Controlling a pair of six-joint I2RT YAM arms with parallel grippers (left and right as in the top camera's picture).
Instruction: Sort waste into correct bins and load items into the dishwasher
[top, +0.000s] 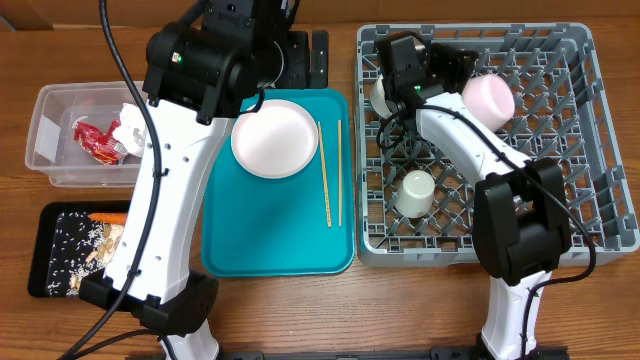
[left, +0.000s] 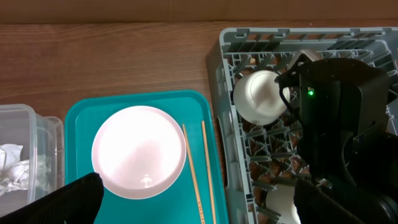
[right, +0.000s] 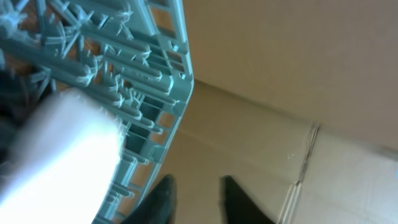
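Two wooden chopsticks (top: 331, 172) lay side by side on the teal tray (top: 260, 250), just right of the pink plate (top: 274, 138), long axis running toward and away from the robot. The left gripper (left: 199, 183) hung wide open above them, nearer than the right gripper (right: 196, 186), which was parted and empty beside a white cup (left: 261, 96) in the dish rack (top: 600, 150).

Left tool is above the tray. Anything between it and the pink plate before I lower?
Nothing visible. The left tool hangs open over the plate, whose top is bare. The chopsticks lie close beside its rim on the teal tray, towards the rack, not across it.
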